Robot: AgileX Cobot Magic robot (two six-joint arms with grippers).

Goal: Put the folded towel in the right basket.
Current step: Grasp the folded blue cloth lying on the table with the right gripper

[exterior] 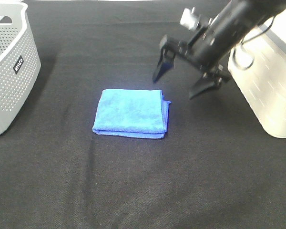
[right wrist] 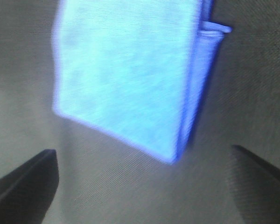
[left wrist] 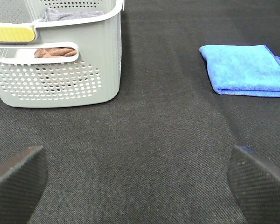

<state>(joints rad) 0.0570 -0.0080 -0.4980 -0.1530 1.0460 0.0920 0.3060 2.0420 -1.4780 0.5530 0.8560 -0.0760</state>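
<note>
1. Exterior high view: the blue towel (exterior: 131,113) lies flat in the middle of the dark surface (exterior: 133,195), well apart from the grey basket (exterior: 9,71) on the left and the white basket (exterior: 269,90) on the right. It runs slightly longer from side to side. The right arm (exterior: 219,31) hangs just past the towel's far right corner, jaws spread wide and holding nothing. The towel lies nearer the camera and to the left of them. The left arm is out of this view, so the right one is likely the nearer.
2. Left wrist view: only two dark fingertips (left wrist: 18,177) show, far apart, nothing between them. The towel (left wrist: 247,70) sits well ahead, off toward one tip. The grey basket (left wrist: 60,70) stands on the other side (cloths already inside).
3. Right wrist view: blurred, but the towel (right wrist: 126,74) fills the space ahead between two widely parted fingertips (right wrist: 23,182), which are empty. Its layered edge faces one side. I judge the jaws must move forward and down to straddle that corner.
</note>
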